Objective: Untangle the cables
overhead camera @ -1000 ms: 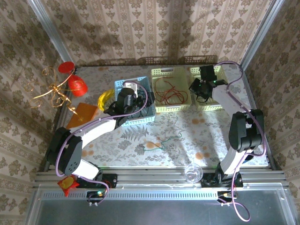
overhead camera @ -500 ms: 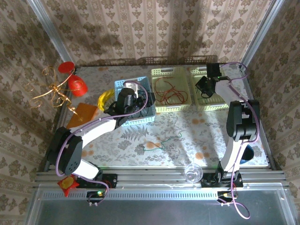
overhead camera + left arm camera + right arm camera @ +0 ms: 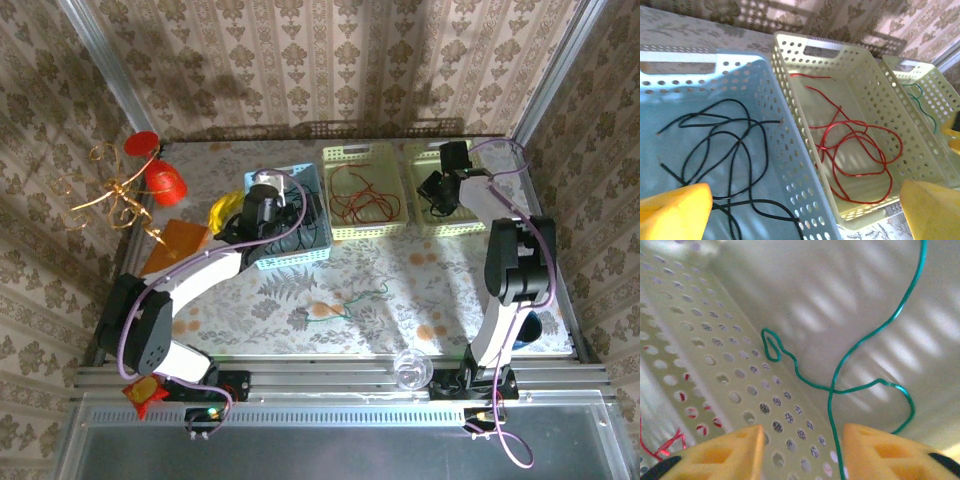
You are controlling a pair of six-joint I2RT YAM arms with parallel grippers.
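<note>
Wallpapered walls are closing in the worktop (image 3: 400, 275) on three sides. Three baskets are sitting side by side in a row along its far edge, their rims touching or nearly so. The patterned stretch between the baskets and the arm bases is lying mostly open, with one loose green cable (image 3: 345, 305) curling in the middle of it and a clear cup (image 3: 410, 370) standing at the near rail.

The left gripper (image 3: 802, 210) is hovering over the blue basket (image 3: 295, 258) with its fingers spread wide and nothing between them. Black cable (image 3: 730, 100) is looping across that basket's floor; whether it is one strand or two I cannot tell.

One red cable (image 3: 855, 123) is lying coiled in the middle basket (image 3: 875, 95).

The right gripper (image 3: 802, 445) is reaching down into the right basket (image 3: 935, 95), close to its perforated left wall. Its fingers are standing partly apart, and a second green cable (image 3: 860, 343) is trailing down just beside the right-hand finger without being clamped.
</note>
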